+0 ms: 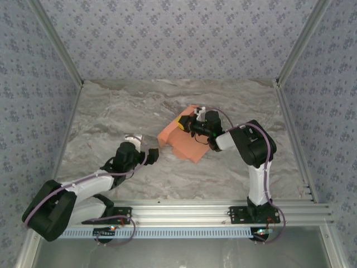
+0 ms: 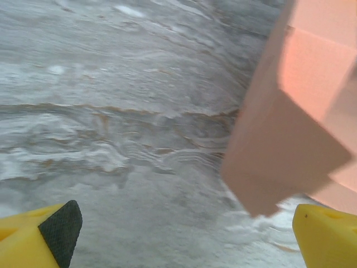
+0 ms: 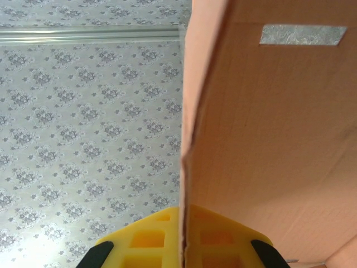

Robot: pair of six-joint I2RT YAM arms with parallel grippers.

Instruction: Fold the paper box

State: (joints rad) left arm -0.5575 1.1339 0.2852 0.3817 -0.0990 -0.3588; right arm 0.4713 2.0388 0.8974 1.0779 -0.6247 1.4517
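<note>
Left pincer (image 2: 188,243): standing wide apart, gripping nothing, hovering low over the table (image 1: 111,111) beside the paper box (image 1: 179,142).
Left arm: stretching low, forward and rightward.
Paper box: sitting right of table centre, one panel being lifted, likely to expose flaps for folding.
Right pincer (image 3: 181,241): clamping on the box's thin wall.
Right arm: bending at the elbow, wrist pointing left.

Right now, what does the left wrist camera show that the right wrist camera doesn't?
Left wrist camera: the marbled table and the left claw, open wide beside the paper box. Right wrist camera: the patterned wall, a metal rail, a rectangular slot cut in the card, and the right claw shut on the card's edge. Both: the orange card of the box, seen close up.
</note>
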